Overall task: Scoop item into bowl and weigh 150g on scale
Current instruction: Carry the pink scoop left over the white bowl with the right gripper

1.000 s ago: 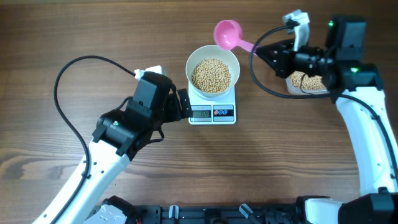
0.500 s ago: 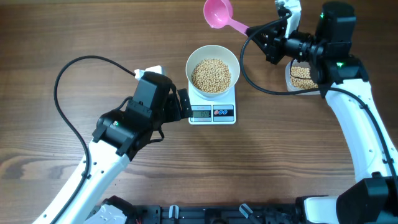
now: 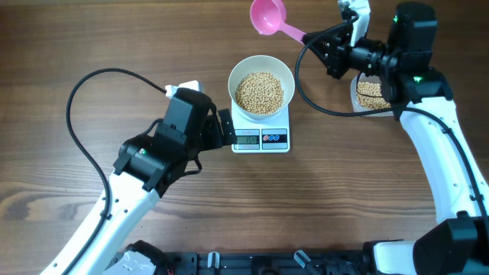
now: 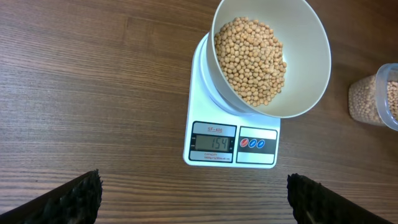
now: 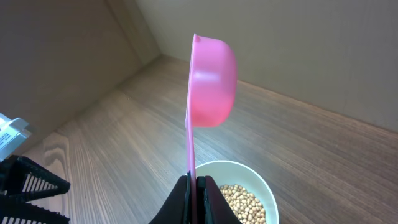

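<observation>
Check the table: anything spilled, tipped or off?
No beans spilled; bowl sits upright on the scale. One oddity: the display reads 154, over the 150 target. Right claw holds the empty pink scoop.

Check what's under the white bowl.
The scale. The bowl, holding beans, sits on it. The display, reading 154, and the buttons show in front. The bowl covers most of the platform.

My right arm (image 3: pixel 416 76) hides most of the clear container (image 3: pixel 357 98); overhead, the display (image 3: pixel 247 139) on the scale (image 3: pixel 260 139) is small but readable.
</observation>
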Available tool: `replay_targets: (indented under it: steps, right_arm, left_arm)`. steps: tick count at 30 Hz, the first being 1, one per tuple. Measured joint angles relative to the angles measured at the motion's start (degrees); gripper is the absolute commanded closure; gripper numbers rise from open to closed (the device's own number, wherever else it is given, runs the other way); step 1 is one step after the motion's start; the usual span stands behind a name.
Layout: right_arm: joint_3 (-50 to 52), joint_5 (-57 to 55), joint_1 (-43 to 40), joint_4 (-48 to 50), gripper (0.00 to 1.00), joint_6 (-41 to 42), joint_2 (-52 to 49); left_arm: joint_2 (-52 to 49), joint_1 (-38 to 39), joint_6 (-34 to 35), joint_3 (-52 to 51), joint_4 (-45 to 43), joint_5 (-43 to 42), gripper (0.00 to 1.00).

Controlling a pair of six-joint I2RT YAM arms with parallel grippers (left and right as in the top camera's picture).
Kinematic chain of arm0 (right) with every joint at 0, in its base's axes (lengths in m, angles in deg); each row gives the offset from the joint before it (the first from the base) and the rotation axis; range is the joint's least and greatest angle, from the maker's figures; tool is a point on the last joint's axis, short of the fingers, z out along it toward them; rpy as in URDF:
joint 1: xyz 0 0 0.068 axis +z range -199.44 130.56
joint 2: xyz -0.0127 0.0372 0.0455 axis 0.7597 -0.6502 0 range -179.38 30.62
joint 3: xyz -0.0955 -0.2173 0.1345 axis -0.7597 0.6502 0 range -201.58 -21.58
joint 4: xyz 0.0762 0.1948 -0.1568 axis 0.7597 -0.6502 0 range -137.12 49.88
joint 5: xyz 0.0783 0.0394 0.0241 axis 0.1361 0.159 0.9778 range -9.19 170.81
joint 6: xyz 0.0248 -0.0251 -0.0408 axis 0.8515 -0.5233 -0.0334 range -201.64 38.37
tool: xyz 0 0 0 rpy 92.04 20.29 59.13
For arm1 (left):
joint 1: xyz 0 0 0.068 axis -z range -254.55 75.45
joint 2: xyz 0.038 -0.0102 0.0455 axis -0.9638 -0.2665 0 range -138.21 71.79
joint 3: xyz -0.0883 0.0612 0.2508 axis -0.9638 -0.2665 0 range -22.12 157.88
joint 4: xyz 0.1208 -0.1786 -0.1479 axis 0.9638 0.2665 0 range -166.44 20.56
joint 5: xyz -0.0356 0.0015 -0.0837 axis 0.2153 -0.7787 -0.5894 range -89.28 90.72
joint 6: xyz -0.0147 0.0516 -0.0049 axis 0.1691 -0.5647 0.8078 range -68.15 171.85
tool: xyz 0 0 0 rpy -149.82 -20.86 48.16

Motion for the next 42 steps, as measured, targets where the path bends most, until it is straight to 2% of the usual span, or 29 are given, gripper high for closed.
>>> replay_targets:
  steps: [23, 30, 35, 42]
  right_arm:
    - [0.0, -0.04, 0.0, -0.02, 0.96, 0.02, 0.0]
    - [0.0, -0.31, 0.85, -3.28, 0.96, 0.15, 0.0]
    - [0.0, -3.76, 3.1, -5.29, 0.96, 0.13, -0.02]
    - [0.0, -10.05, 7.06, -9.35, 0.96, -3.98, -0.02]
  left_arm:
    - [0.0, 0.0, 0.0, 0.0, 0.0, 0.0, 0.0]
    - [0.0, 0.0, 0.0, 0.0, 0.0, 0.0, 0.0]
    - [0.0, 0.0, 0.0, 0.0, 0.0, 0.0, 0.0]
    - [0.0, 0.0, 0.0, 0.0, 0.0, 0.0, 0.0]
